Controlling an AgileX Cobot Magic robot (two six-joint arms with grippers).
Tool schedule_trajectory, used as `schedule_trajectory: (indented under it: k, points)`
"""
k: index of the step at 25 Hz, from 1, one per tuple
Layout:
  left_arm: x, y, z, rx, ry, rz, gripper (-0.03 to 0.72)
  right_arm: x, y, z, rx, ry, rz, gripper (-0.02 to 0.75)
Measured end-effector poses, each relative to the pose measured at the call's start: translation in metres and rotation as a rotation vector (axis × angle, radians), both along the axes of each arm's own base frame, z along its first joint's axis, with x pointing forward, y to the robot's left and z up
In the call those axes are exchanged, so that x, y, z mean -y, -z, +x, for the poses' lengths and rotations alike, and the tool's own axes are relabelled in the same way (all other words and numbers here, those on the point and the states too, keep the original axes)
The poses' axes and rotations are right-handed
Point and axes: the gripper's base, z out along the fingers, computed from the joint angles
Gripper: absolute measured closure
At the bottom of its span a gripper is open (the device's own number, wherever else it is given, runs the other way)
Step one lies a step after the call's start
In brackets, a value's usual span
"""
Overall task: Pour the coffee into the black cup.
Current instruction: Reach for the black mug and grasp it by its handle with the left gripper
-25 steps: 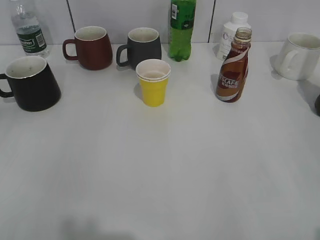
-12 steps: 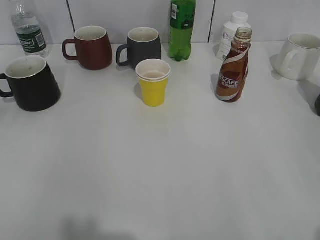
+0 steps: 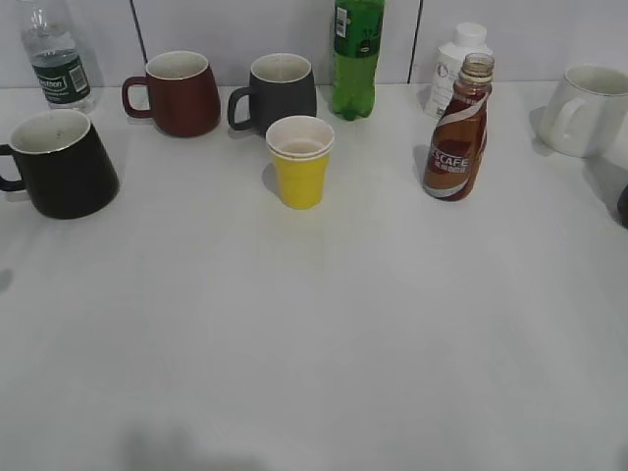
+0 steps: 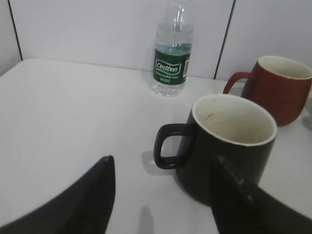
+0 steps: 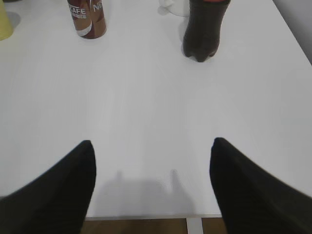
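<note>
Black cup [image 4: 229,146] before the spread left end effector [image 4: 165,195], right end effector [image 5: 151,180] likewise spread, both unseen from outside

A plain white bench [image 3: 324,324] carries everything, its near half bare. Along the back stand a clear water bottle [image 3: 57,59], a maroon mug [image 3: 179,93], a dark grey mug [image 3: 279,93], a tall green bottle [image 3: 356,59], a white bottle [image 3: 453,69] and a white mug [image 3: 589,110]. Nearer stand the black cup [image 3: 61,163] at the left, a yellow paper cup [image 3: 300,162] in the middle and the upright coffee bottle [image 3: 459,132] just before the white bottle; the right wrist view adds a dark cola bottle [image 5: 204,29].
</note>
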Motion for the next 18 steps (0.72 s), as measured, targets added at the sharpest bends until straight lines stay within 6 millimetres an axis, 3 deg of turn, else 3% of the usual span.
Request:
schedule_trajectory:
  k: [9,18]
  points:
    - [-0.001,0.039,0.026,-0.052,-0.003,-0.001,0.228,0.000,0.000,0.000,0.000,0.000,0.000,0.167]
    - [-0.001,0.054,0.045,-0.071,0.003,0.002,0.228,0.000,0.000,0.000,0.000,0.000,0.000,0.167]
